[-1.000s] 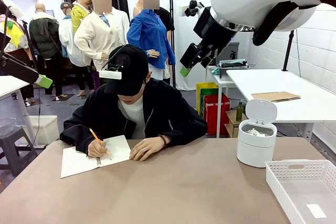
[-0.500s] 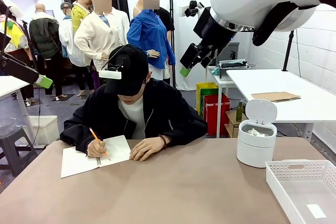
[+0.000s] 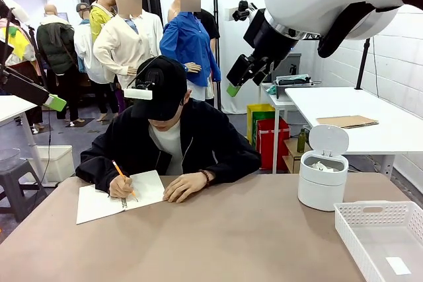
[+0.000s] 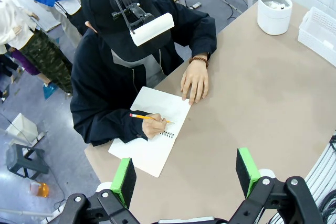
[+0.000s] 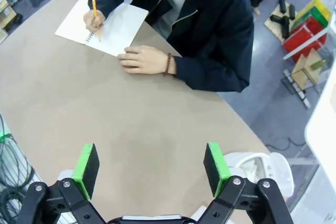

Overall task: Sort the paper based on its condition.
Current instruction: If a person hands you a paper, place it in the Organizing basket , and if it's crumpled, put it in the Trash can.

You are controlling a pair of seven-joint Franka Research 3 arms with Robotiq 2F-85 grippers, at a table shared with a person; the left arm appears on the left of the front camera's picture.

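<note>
A crumpled white wad of paper [image 3: 323, 166] lies inside the open white bin [image 3: 322, 186], and the right wrist view shows that paper [image 5: 251, 167] from above. Across the table a person writes with a pencil [image 3: 123, 177] in a white spiral notebook [image 3: 99, 203]. High over the table's left side, my left gripper [image 4: 186, 174] is open with nothing between its green pads. My right gripper [image 5: 152, 163] is also open and empty, high over the table's right half. In the front view the right gripper [image 3: 233, 88] hangs well above the person's shoulder, and the left gripper [image 3: 55, 102] sits at the left edge.
A white slotted basket [image 3: 370, 212] at the front right holds one small flat white slip [image 3: 398, 265]. The bin's lid [image 3: 328, 140] stands up. The person's other hand [image 3: 184, 186] rests flat by the notebook. Bare tabletop [image 3: 225, 236] stretches between notebook and bin.
</note>
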